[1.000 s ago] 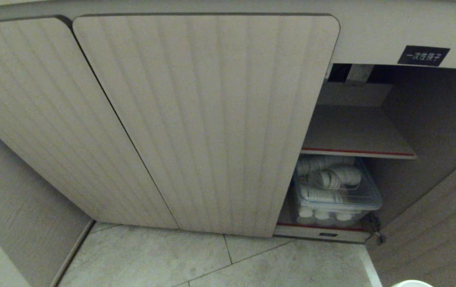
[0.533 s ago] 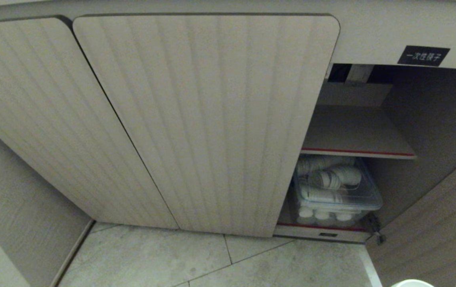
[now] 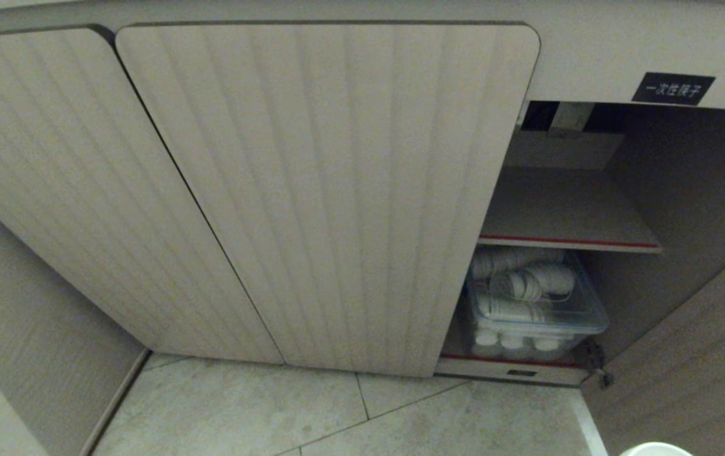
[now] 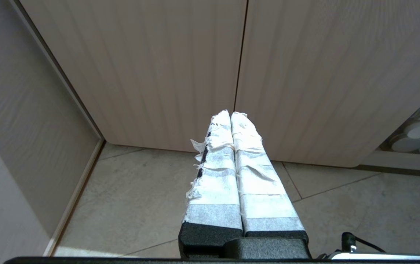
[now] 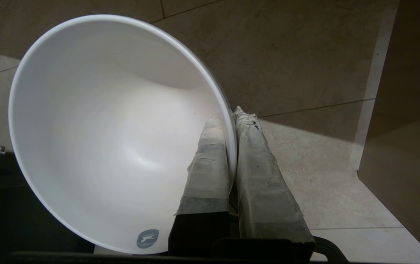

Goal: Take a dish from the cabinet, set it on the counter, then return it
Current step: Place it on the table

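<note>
Dish, a small plain white round glossy ceramic bowl with deep curved sides, is clamped by the right gripper: one tape-wrapped finger lies inside the wall, the other outside, with the rim pinched between them. The bowl is held roughly upright, so the wrist view looks straight into it, and a small grey round sticker sits inside near the rim. Beneath it lies the pale stone-tiled floor. In the head view only a sliver of the bowl's rim shows, at 5 o'clock, low and in front of the open compartment.

Left gripper hangs away from the work, its white-taped fingers pressed together, pointing at the seam between two closed doors.

Across the head view stands the low beige wood-grain cabinet with vertically ribbed, round-cornered doors. At 3 o'clock its compartment stands open. A red-edged inner shelf lies bare; below it a clear plastic lidded box holds stacked white ribbed cups. A small black label with white characters sits at 2 o'clock above the opening.
</note>
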Controlling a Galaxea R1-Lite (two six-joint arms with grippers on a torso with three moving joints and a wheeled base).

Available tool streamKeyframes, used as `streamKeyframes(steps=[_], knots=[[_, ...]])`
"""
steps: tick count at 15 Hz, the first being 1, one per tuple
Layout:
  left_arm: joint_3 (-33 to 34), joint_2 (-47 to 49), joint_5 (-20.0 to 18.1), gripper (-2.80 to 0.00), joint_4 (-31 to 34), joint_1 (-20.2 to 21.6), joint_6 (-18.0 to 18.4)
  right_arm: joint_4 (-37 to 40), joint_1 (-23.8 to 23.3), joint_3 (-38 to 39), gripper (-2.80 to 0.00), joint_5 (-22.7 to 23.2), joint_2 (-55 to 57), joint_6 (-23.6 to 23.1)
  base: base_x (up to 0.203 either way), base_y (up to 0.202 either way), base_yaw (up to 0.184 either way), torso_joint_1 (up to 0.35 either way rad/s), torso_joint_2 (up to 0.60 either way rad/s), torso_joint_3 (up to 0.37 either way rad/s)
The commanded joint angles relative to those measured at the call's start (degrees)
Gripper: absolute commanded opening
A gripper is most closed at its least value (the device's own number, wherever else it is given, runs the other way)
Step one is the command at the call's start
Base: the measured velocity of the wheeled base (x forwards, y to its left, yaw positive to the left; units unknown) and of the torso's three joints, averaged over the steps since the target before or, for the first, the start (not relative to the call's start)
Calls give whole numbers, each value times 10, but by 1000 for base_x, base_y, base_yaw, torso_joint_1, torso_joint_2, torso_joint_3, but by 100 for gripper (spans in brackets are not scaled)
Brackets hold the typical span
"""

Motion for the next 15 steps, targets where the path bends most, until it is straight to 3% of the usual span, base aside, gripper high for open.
streamKeyframes(steps=[1, 11, 15], knots=[[0, 0, 0, -280, 0, 0, 0, 0, 0, 0, -280, 2, 3, 0, 0, 0, 0, 0, 0, 0], [0, 0, 0, -280, 0, 0, 0, -1, 3, -3, -280, 2, 3, 0, 0, 0, 0, 0, 0, 0], [0, 0, 0, -280, 0, 0, 0, -1, 2, -4, -280, 2, 4, -12, 0, 0, 0, 54, -187, -252]])
